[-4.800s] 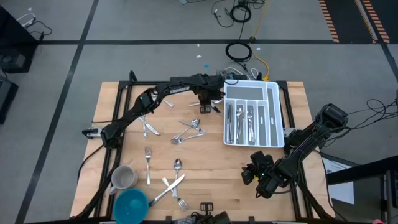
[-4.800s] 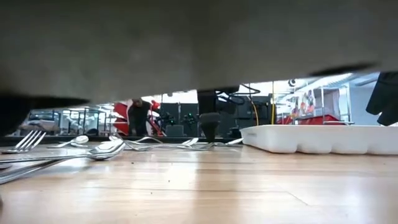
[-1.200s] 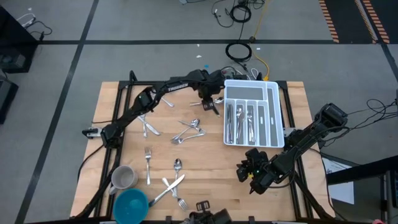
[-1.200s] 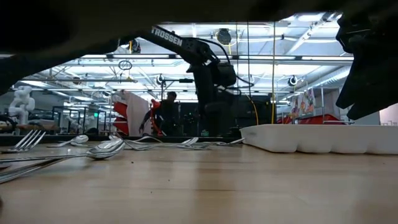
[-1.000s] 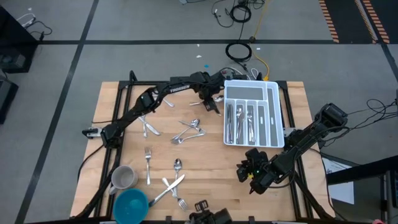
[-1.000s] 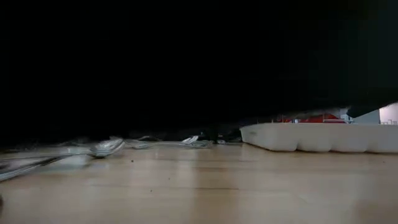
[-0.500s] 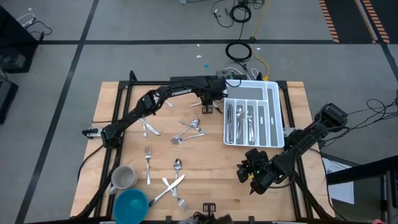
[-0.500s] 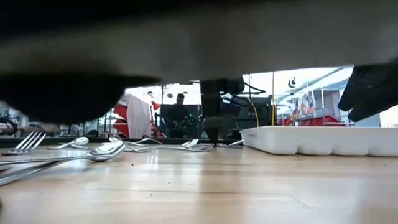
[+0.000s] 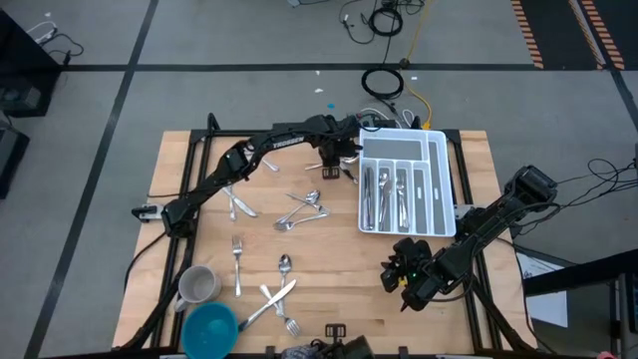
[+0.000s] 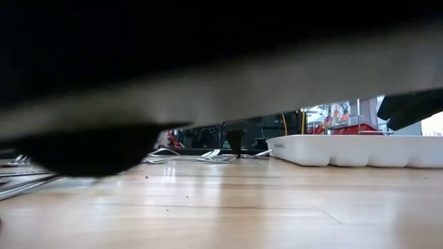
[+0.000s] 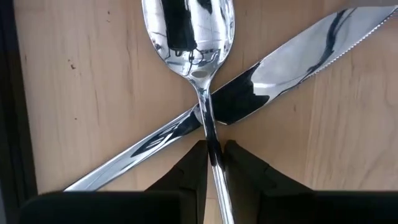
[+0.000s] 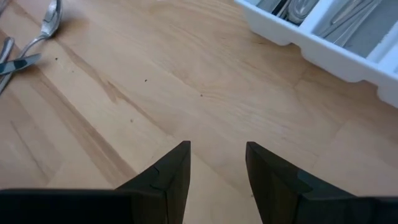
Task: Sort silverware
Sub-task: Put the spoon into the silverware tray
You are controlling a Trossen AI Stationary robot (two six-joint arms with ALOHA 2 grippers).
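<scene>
The silverware lies scattered over the wooden table [image 9: 299, 249], and more of it fills the white tray [image 9: 404, 184] at the back right. My left gripper [image 9: 332, 168] points down just left of the tray, part open around the handle of a spoon [image 11: 189, 37] that lies crossed over a knife [image 11: 292, 56]. My right gripper [image 9: 396, 279] hovers open over bare wood near the table's front right. In the right wrist view its fingers [image 12: 171, 171] have nothing between them. My left gripper has the spoon's slim handle [image 11: 211, 134] between its two fingers [image 11: 193, 163], just behind where the handle crosses the knife. The fingers come from above, pointing down, and lie across the handle. The spoon lies flat, its bowl on the wood and its neck on the knife.
A grey mug [image 9: 197, 285] and a blue bowl [image 9: 209, 327] stand at the front left. Forks, spoons and knives lie in the middle [image 9: 302, 209] and at the front [image 9: 274, 299]. A dark blurred shape covers the upper part of the low view.
My left gripper has stayed over the crossed spoon and knife beside the tray while its wrist has rolled about its own pointing line. My right gripper has moved a little. The dark shape in front of the low camera has shifted.
</scene>
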